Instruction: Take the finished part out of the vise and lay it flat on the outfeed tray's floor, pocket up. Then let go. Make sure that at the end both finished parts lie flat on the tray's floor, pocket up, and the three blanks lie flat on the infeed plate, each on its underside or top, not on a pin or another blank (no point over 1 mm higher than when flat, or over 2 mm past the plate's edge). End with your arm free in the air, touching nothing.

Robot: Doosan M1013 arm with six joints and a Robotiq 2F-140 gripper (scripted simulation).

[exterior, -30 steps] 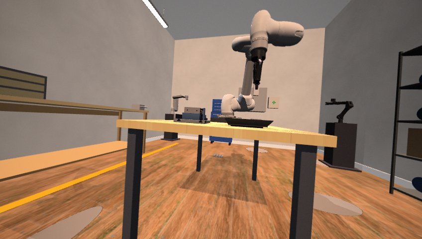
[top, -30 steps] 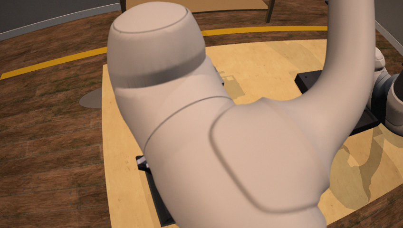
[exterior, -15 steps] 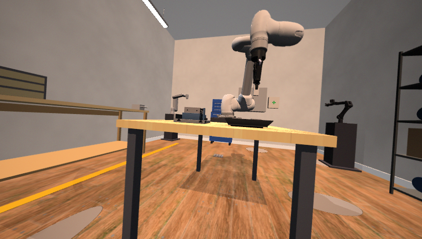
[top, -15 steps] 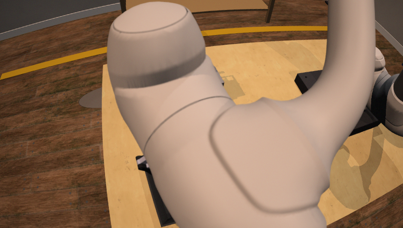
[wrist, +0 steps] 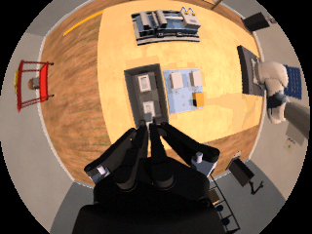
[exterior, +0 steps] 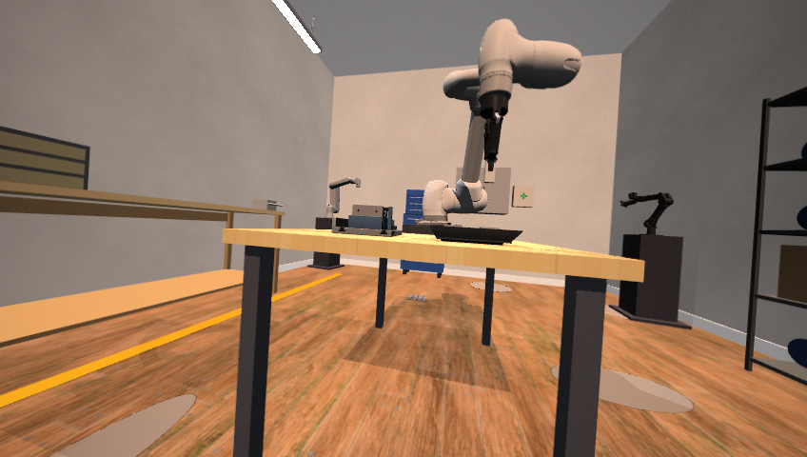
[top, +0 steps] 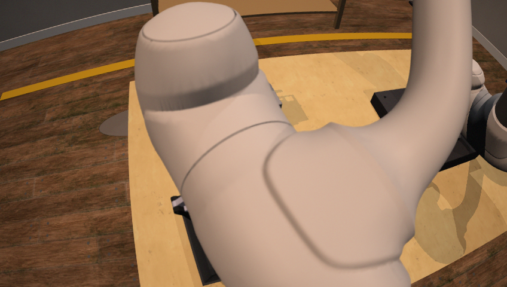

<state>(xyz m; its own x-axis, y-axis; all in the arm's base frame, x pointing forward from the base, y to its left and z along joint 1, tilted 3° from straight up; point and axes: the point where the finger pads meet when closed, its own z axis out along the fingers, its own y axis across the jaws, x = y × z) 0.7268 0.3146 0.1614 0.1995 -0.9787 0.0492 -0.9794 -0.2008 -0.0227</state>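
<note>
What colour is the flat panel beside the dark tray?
Light blue; the wrist view shows it best.

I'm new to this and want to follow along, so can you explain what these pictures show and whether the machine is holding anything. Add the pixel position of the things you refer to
It is one jointed robot arm [top: 320, 199] [exterior: 501, 62] with a two-fingered hand [exterior: 490, 168] [wrist: 149, 118]. The top picture looks down, mostly onto the arm; the exterior one looks across the table [exterior: 317, 242] [wrist: 221, 58]; the wrist one looks past the fingers. On the table sit a vise [exterior: 370, 222] [wrist: 166, 26], a dark tray [exterior: 475, 234] [wrist: 129, 93] with two pale parts inside, and a light-blue board [wrist: 184, 90] beside it carrying pale blocks and an orange one. The hand is closed above the tray, holding nothing.
</note>
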